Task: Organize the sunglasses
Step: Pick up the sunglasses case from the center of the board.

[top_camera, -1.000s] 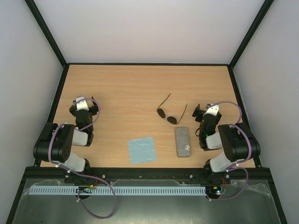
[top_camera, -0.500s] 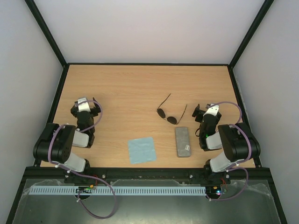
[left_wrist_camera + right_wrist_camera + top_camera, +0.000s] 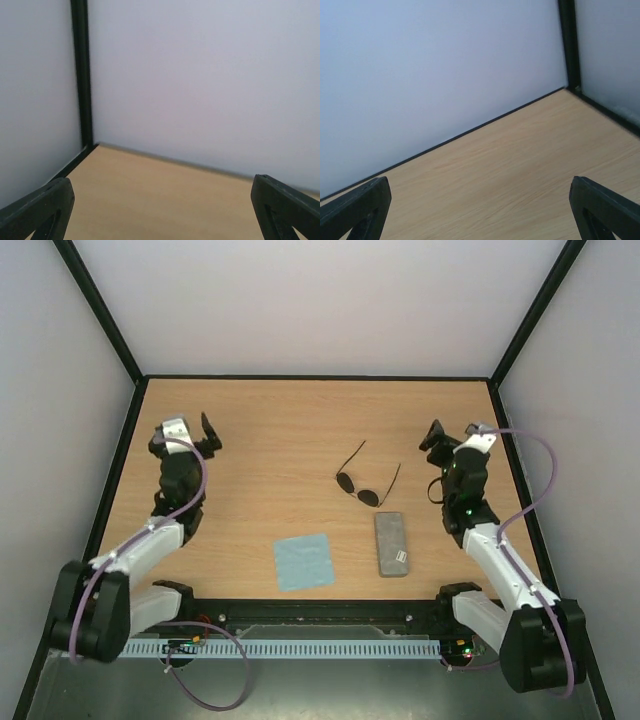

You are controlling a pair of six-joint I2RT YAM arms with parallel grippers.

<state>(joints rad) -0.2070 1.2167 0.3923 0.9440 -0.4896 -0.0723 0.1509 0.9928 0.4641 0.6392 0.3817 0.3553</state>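
The sunglasses, a small pair with round dark lenses and thin temple arms spread open, lie on the wooden table right of centre. My left gripper is raised at the far left, open and holding nothing, well away from them. My right gripper is raised to the right of the sunglasses, also open and holding nothing. In the left wrist view my gripper faces the back left corner; in the right wrist view my gripper faces the back right corner. The sunglasses show in neither wrist view.
A grey rectangular case lies shut just in front of the sunglasses. A light blue square cloth lies near the table's front edge. White walls with black corner posts enclose the table.
Both arms have unfolded and lifted: the left gripper moved toward the back left, the right gripper up and toward the back right. The sunglasses, case and cloth have not moved.
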